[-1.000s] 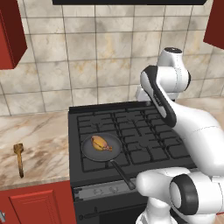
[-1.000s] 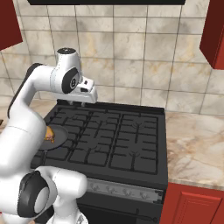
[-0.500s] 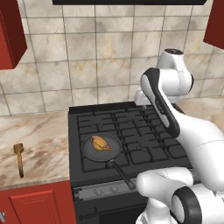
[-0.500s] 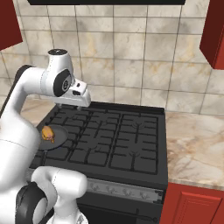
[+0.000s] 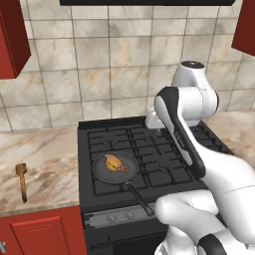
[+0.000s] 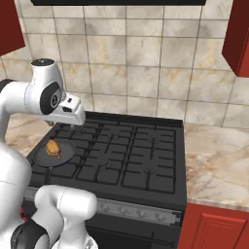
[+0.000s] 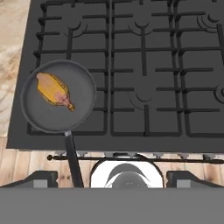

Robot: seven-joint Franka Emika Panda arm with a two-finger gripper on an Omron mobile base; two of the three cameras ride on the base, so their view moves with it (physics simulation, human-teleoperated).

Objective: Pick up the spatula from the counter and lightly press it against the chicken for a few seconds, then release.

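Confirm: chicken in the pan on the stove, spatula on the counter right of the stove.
Wrong side: the spatula lies on the counter left of the stove, per the left base view. The chicken is in the pan.

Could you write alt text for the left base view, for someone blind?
A white robot arm rises over a black stove where chicken lies in a dark pan; a wooden spatula lies apart on the counter at left.

Pincer [image 7: 113,178] wide open, empty.
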